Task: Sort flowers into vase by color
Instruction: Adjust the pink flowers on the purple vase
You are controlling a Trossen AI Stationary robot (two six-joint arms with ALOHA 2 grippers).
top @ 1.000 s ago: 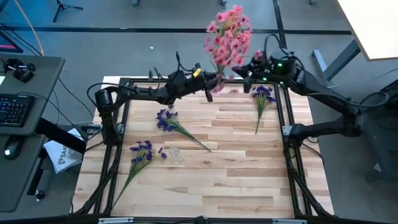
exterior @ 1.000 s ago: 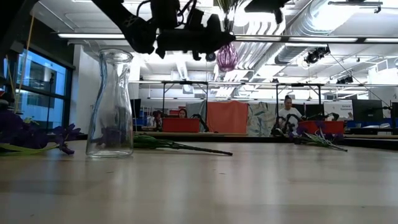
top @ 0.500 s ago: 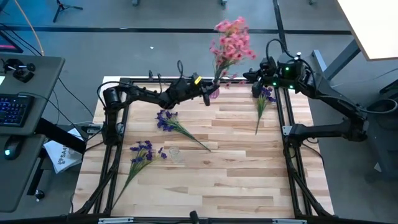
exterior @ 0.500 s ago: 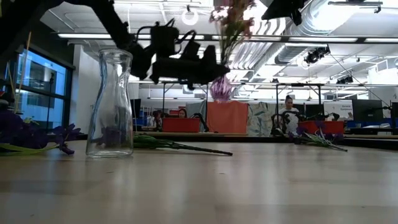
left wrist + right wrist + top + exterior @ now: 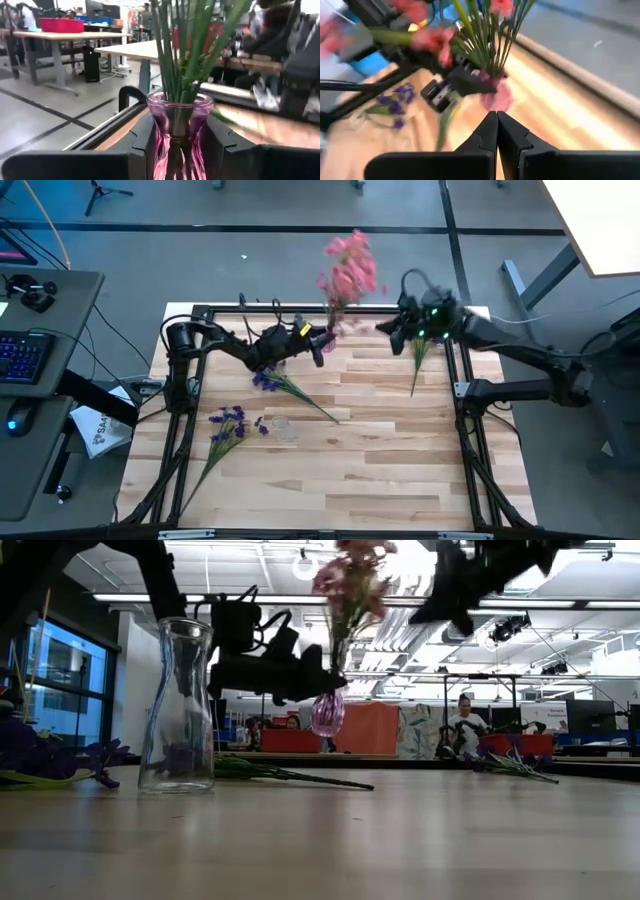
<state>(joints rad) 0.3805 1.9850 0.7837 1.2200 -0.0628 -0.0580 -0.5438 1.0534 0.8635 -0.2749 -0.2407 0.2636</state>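
Note:
A small pink glass vase (image 5: pixel 177 135) with a bunch of pink flowers (image 5: pixel 345 268) standing in it hangs above the table's far middle, and my left gripper (image 5: pixel 325 340) is shut on it. The green stems (image 5: pixel 180 45) rise out of its mouth. My right gripper (image 5: pixel 387 328) is shut and empty, in the air just right of the pink flowers, pointing at them. A clear glass vase (image 5: pixel 180 705) stands on its base left of the table's centre (image 5: pixel 282 426). Purple flower sprays lie flat on the wood (image 5: pixel 270 377), (image 5: pixel 228 425), (image 5: pixel 422 340). My left gripper pinches the pink vase at its narrow waist (image 5: pixel 176 131) below the flared mouth, one finger (image 5: pixel 142 145) on each side. The fingers reach in level from the table's left. The vase hangs upright, clear of the table, with the flowers standing up above it.
A black metal frame (image 5: pixel 200 315) runs around the tabletop's edges. The near half of the table is mostly bare wood (image 5: pixel 340 480). Beyond the far edge, desks and a person (image 5: pixel 463 725) show in the room.
My left gripper has come down with the pink vase, which stays upright, and the flowers have sunk with it and shifted a little toward the table's left. My right gripper, still shut, has also come down.

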